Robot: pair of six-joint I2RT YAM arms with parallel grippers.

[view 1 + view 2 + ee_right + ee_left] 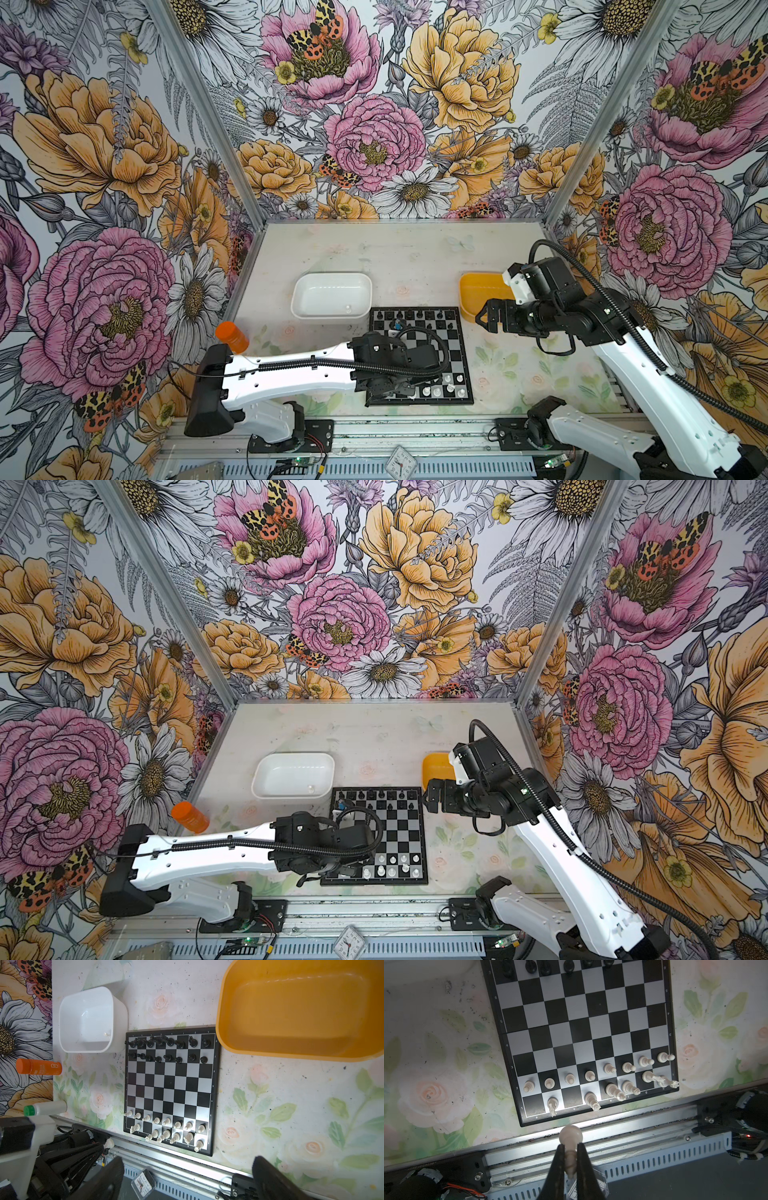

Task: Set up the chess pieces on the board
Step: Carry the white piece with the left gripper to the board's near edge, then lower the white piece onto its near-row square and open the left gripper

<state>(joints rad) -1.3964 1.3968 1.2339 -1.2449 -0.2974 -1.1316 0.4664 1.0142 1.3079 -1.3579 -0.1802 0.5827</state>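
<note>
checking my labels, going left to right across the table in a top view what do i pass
orange bottle, white tray, chessboard, yellow tray

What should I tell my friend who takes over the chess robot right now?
Left gripper: shut on one translucent white plastic chessman, held just off the near edge of the black-and-silver checkered chessboard.
Right gripper: open, empty, beside the yellow plastic tray, which looks empty.
Done: glossy black chessmen fill the two far rows; eight white pawns and six back-row white pieces stand.
Left: squares a1 and c1 are bare. Place the held piece, then probably fetch the small white piece lying in the white plastic tray.
</note>
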